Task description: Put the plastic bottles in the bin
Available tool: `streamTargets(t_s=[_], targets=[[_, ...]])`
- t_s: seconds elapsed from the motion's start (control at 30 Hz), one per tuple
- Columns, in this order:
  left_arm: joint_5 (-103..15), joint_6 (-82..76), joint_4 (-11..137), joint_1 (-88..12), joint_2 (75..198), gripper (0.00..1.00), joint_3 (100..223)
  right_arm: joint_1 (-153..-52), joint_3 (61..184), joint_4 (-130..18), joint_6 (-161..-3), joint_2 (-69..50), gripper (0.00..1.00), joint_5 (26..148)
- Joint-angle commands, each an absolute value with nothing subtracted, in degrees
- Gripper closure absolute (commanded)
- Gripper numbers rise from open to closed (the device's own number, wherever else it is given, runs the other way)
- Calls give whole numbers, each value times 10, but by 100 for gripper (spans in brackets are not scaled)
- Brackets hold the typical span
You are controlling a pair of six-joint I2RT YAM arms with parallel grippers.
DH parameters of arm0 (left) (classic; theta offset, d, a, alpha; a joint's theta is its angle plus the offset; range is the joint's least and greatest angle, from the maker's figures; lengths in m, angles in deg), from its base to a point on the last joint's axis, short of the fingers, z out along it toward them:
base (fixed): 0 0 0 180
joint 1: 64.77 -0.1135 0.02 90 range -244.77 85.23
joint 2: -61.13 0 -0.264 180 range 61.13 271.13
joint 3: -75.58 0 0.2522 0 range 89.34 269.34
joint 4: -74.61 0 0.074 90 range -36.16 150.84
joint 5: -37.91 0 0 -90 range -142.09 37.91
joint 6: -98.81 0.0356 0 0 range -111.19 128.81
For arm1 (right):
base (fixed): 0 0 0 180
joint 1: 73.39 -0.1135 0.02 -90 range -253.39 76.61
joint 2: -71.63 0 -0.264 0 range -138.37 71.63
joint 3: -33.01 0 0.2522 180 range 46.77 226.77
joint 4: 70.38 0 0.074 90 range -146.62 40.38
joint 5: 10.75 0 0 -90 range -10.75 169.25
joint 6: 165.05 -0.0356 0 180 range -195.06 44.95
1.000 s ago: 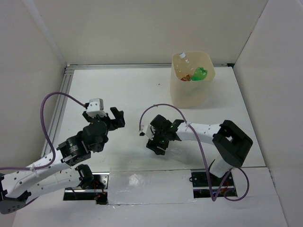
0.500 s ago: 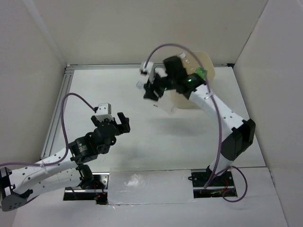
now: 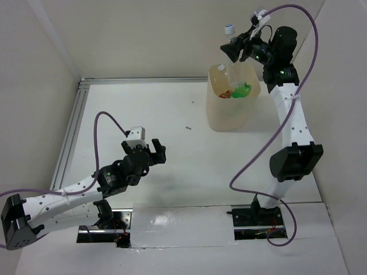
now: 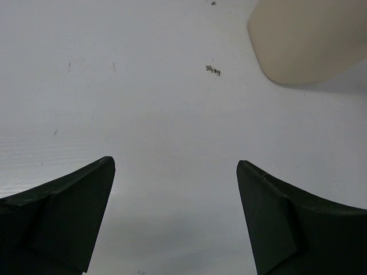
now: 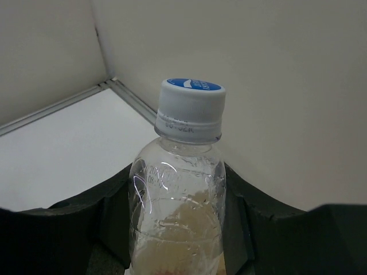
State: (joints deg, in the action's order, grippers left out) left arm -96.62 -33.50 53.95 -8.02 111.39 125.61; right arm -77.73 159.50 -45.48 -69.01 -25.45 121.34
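My right gripper (image 3: 236, 50) is raised high above the beige bin (image 3: 217, 117) and is shut on a clear bottle (image 3: 230, 30) with a white, blue-topped cap. In the right wrist view the bottle (image 5: 179, 195) stands upright between the two black fingers (image 5: 109, 200), its cap above them. Inside the bin lie a green bottle (image 3: 244, 89), a clear bottle (image 3: 220, 72) and something red-labelled (image 3: 227, 94). My left gripper (image 3: 152, 150) is open and empty, low over the table. Its wrist view shows the gripper (image 4: 175, 166) over bare table.
The bin's base (image 4: 309, 40) shows at the upper right of the left wrist view. White walls close in the table at the back and on both sides. A metal rail (image 3: 74, 123) runs along the left edge. A small dark speck (image 3: 188, 128) lies on the table.
My right arm has lifted the clear bottle from low over the table's middle up and back to above the bin. My left gripper has shifted a little right and nearer.
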Motion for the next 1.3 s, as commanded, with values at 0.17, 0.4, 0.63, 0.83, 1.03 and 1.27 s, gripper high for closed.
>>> streamTargets(t_s=[0.17, 0.4, 0.63, 0.83, 1.03, 1.27], targets=[[-952, -339, 601, -77, 1134, 0, 1255, -737, 1575, -619, -816, -374, 88, 1253], [-946, -374, 588, -77, 1133, 0, 1244, -744, 1558, -550, -765, -394, 36, 1272], [-946, -356, 589, -77, 1127, 0, 1244, -719, 1584, -497, -738, -347, 0, 1289], [-929, -327, 632, -77, 1164, 0, 1268, -687, 1556, -480, -730, -295, 0, 1310], [-911, -303, 649, -77, 1190, 0, 1287, -681, 1515, -480, -714, -241, 0, 1312], [-858, -300, 610, -119, 1190, 0, 1325, -657, 1537, -305, -714, -189, 0, 1157]])
